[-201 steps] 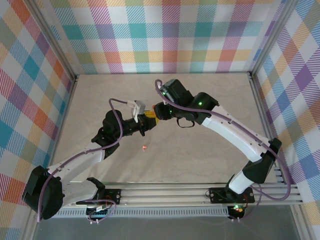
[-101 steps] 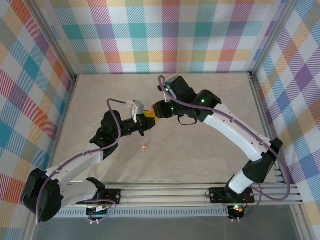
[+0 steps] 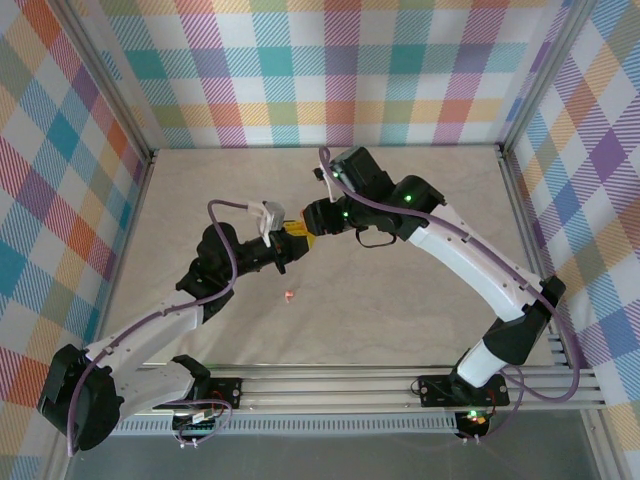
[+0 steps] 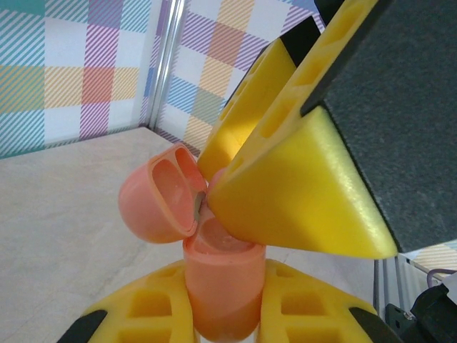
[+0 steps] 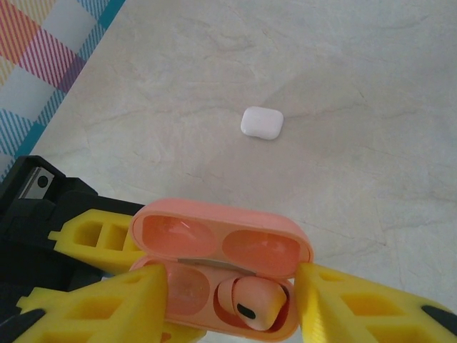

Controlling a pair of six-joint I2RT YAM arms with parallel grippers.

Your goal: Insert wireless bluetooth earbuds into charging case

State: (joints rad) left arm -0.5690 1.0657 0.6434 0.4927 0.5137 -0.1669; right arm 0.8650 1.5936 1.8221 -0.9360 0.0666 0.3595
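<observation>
A: Salmon-pink charging case is clamped by its base in the left gripper, held off the table. Its lid is flipped open.
B: Buds?
A: A loose earbud, pink, lies on the table near the grippers' front side. A seated earbud sits in the case's right well, seen from the right wrist.
B: Right side?
A: Right gripper has its fingers apart, flanking the case and clamping nothing. A white case lies closed on the table beyond.

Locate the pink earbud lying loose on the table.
In the top view the pink earbud lies on the table slightly left of centre, between the two arms and nearer the left arm.
</observation>
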